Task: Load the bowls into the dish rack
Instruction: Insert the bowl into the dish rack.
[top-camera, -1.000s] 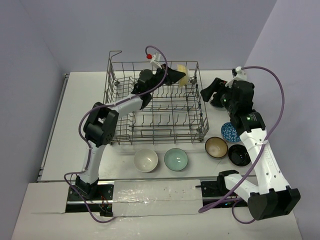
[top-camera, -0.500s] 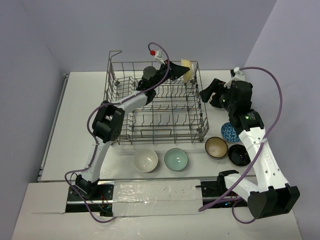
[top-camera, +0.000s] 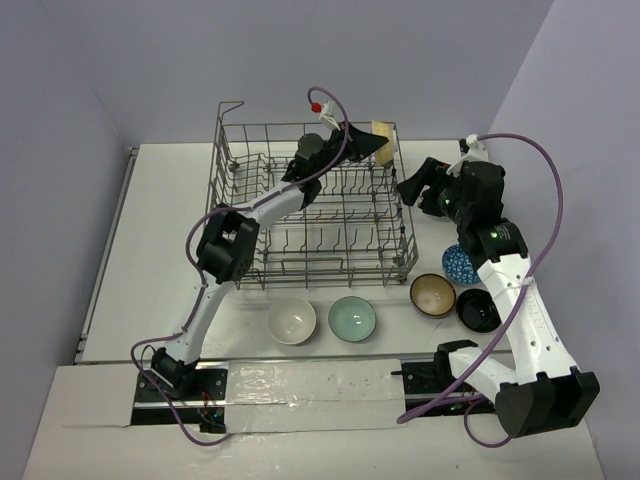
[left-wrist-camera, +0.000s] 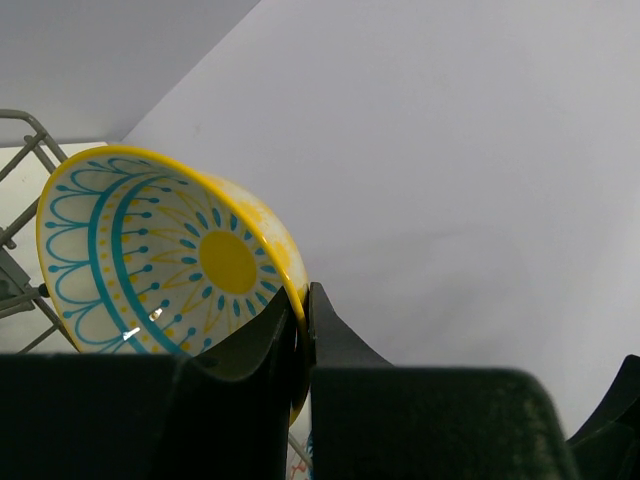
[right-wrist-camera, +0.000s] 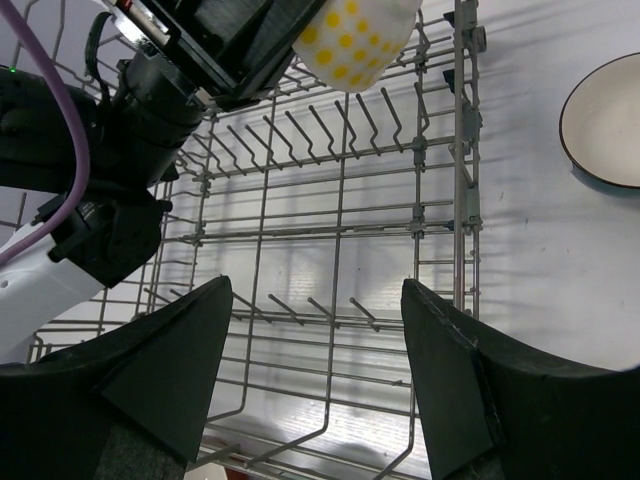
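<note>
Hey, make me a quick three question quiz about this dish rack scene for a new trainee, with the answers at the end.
1. True or false: the right end effector is gripping a bowl.
2. Which bowl does the left end effector hold at the far right corner of the dish rack? A) plain white B) yellow with a teal pattern C) black
3. How many bowls sit on the table outside the rack?
Key: 1 false, it is open and empty. 2 B, the yellow bowl. 3 five: white bowl, pale green bowl, tan bowl, black bowl, blue bowl.
</note>
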